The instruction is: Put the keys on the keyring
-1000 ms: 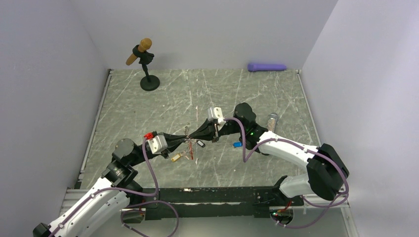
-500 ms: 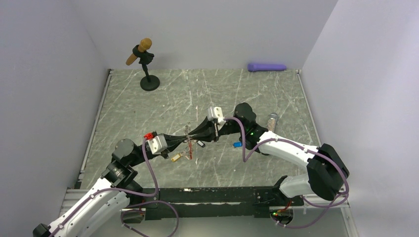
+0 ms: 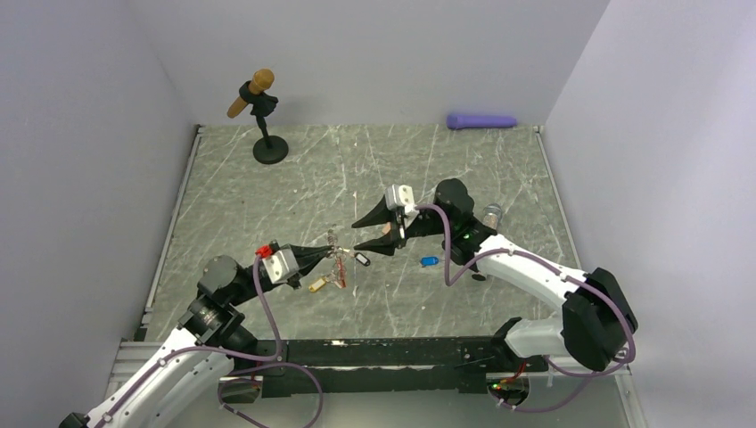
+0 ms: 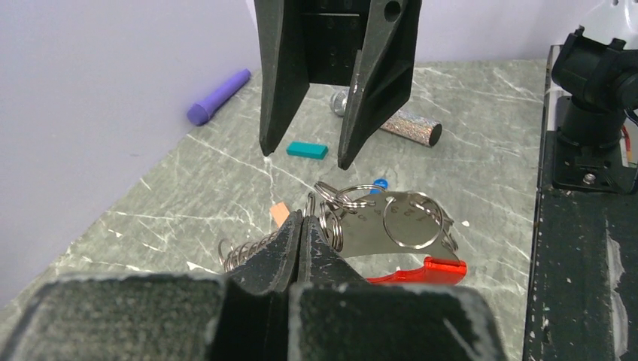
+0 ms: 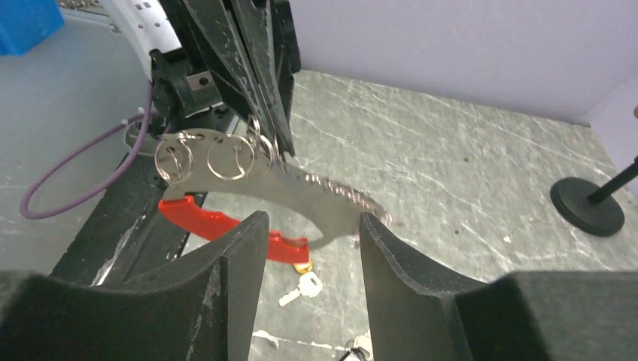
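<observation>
The keyring, a silver plate with rings, a coiled chain and a red clip, hangs above the table. My left gripper is shut on one of its rings. From the right wrist the keyring shows just beyond my right gripper, which is open and holds nothing. In the top view the right gripper stands just right of the keyring. A yellow-tagged key, a black-tagged key and a blue-tagged key lie on the table.
A teal block and a tan block lie near the keys. A glittery cylinder sits behind the right arm. A microphone stand is at the back left and a purple cylinder at the back wall.
My right gripper has opened, let go of the keyring and drawn back to the right. The left gripper has stayed shut on the keyring and shifted slightly left.
</observation>
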